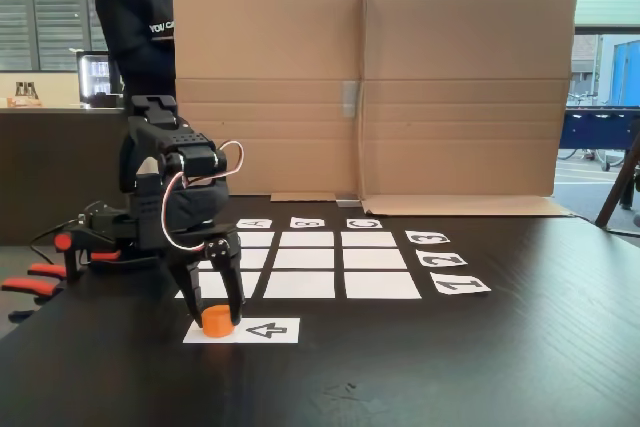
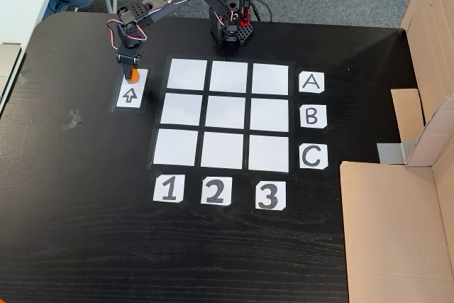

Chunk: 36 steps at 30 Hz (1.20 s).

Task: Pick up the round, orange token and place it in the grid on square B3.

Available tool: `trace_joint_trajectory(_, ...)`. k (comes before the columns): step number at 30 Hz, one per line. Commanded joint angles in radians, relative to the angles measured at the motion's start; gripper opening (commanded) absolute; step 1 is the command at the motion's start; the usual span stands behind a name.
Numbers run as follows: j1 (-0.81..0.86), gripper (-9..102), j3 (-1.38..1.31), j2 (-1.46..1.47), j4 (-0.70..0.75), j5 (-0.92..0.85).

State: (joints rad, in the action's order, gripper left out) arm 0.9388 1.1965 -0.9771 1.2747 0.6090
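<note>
The orange token [image 1: 217,321] [image 2: 132,74] stands on the end of a white strip with a black arrow [image 1: 262,330] [image 2: 130,94], left of the grid in a fixed view. My gripper [image 1: 216,315] [image 2: 130,69] points straight down over it, one finger close against each side of the token, which still rests on the strip. The grid [image 1: 310,262] [image 2: 225,115] of white squares lies just beyond. Square B3 [image 1: 307,239] [image 2: 269,115] is bare, in the middle column of the far row in the low fixed view.
Labels A, B, C [image 2: 311,116] and 1, 2, 3 [image 2: 215,191] edge the grid. A tall cardboard screen [image 1: 370,87] [image 2: 397,218] stands along one table side. The arm's base [image 2: 230,30] and orange clamps [image 1: 35,282] sit at the edge. A person [image 1: 140,17] stands behind.
</note>
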Motion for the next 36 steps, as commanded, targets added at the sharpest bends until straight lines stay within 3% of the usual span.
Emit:
trace_joint_trajectory(1,0.002,0,-0.032,-0.074,-0.021,-0.008)
trace_joint_trajectory(12,-0.017,0,0.080,-0.419,-0.055,0.018)
trace_joint_trajectory(17,-0.118,-1,0.132,-0.614,-0.049,0.140)
trace_joint_trajectory(24,-0.370,-1,0.244,-0.897,-0.021,0.362)
trace_joint_trajectory(36,-1.015,-1,0.275,-1.089,0.126,0.779)
